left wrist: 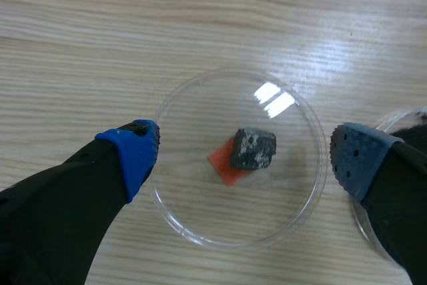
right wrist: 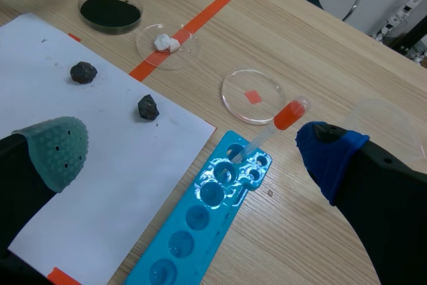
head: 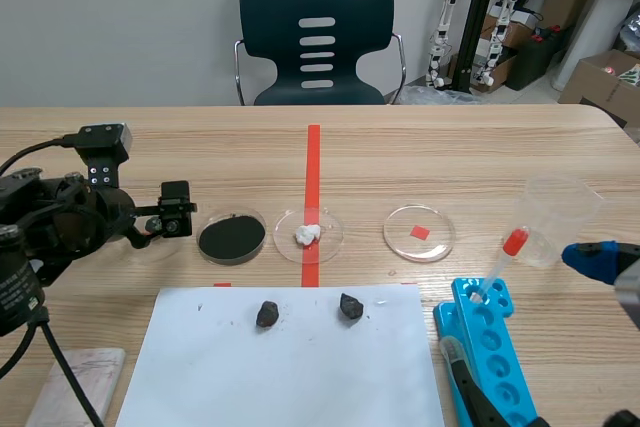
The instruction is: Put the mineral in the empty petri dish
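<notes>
One mineral chunk (left wrist: pixel 253 149) lies in the petri dish (left wrist: pixel 193 218); the left gripper (left wrist: pixel 245 157), fingers spread, should rise straight, clear of its rim.

On the paper (head: pixel 290 377) lay a left rock (head: pixel 267 314) and a right rock (head: pixel 350 306). Behind it, left to right, we saw the stone dish (left wrist: pixel 193 211), powder dish (head: pixel 255 219), lump dish (head: pixel 330 232), last dish (head: pixel 405 242), then a cup (head: pixel 560 217). A stone (left wrist: pixel 253 149) lay in the stone dish. Right of the paper, a dropper (head: pixel 497 267) leaned in a tray (head: pixel 497 352).
</notes>
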Controlling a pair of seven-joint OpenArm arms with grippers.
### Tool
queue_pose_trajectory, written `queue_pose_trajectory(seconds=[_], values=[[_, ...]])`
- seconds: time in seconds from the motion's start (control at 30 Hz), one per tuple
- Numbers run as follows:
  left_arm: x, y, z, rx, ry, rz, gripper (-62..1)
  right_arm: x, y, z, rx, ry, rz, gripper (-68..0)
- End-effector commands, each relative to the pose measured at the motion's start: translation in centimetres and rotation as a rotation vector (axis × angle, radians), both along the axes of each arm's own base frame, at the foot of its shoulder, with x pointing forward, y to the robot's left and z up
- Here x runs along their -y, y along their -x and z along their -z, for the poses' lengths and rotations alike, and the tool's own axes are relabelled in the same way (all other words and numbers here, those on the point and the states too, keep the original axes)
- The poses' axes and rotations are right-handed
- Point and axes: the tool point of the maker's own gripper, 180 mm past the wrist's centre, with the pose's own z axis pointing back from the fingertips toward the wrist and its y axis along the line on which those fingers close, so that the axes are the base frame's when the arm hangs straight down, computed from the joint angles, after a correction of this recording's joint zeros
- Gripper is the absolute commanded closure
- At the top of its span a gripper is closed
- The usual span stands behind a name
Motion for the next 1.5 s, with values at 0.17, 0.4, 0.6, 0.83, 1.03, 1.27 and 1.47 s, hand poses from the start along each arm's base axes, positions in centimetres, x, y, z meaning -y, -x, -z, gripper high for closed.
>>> queue_pose_trajectory(seconds=[0.17,0.4,0.6,0.83,1.03,1.27,1.47], values=[[0.4,0.3,-1.5,0.148,-0.013,0.03,-62.3,-0.1,-0.4,-0.8,0.033,-0.01,-0.005,-67.9],[2.0,0.5,-5.4,0.311,-0.007,0.142,-62.3,-0.1,-0.4,-0.8,0.033,-0.01,-0.005,-67.9],[2.2,0.7,-8.0,0.377,-0.029,0.167,-62.3,-0.1,-0.4,-0.8,0.033,-0.01,-0.005,-67.9],[2.3,0.7,-8.1,0.38,-0.027,0.167,-62.3,-0.1,-0.4,-0.8,0.033,-0.01,-0.005,-67.9],[2.2,0.7,-8.0,0.376,-0.028,0.168,-62.3,-0.1,-0.4,-0.8,0.033,-0.01,-0.005,-67.9],[2.2,0.7,-8.1,0.38,-0.028,0.167,-62.3,-0.1,-0.4,-0.8,0.033,-0.01,-0.005,-67.9],[2.2,0.7,-8.1,0.38,-0.028,0.167,-62.3,-0.1,-0.4,-0.8,0.033,-0.01,-0.005,-67.9]])
